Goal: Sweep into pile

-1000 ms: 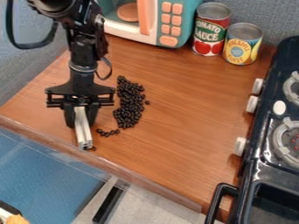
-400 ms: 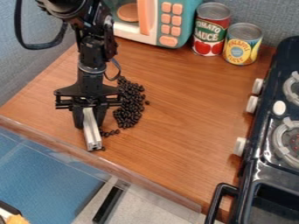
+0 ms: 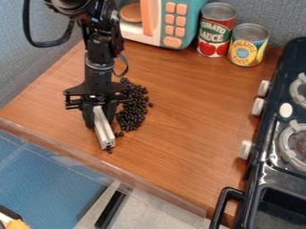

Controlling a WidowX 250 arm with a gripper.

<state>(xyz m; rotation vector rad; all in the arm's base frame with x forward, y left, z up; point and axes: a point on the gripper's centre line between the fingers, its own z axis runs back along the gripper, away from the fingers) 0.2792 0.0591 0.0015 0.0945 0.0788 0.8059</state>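
My jaws gripped the silvery bar (image 3: 104, 128); the stray black beans (image 3: 120, 134) called for a low, gentle push toward three o'clock.

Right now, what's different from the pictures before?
The tool moved toward the bean pile, still gripping the metal bar. A loose bean at the bar's tip went the same way. Nothing new was grabbed or let go. The main pile, cans, microwave and stove stayed put.
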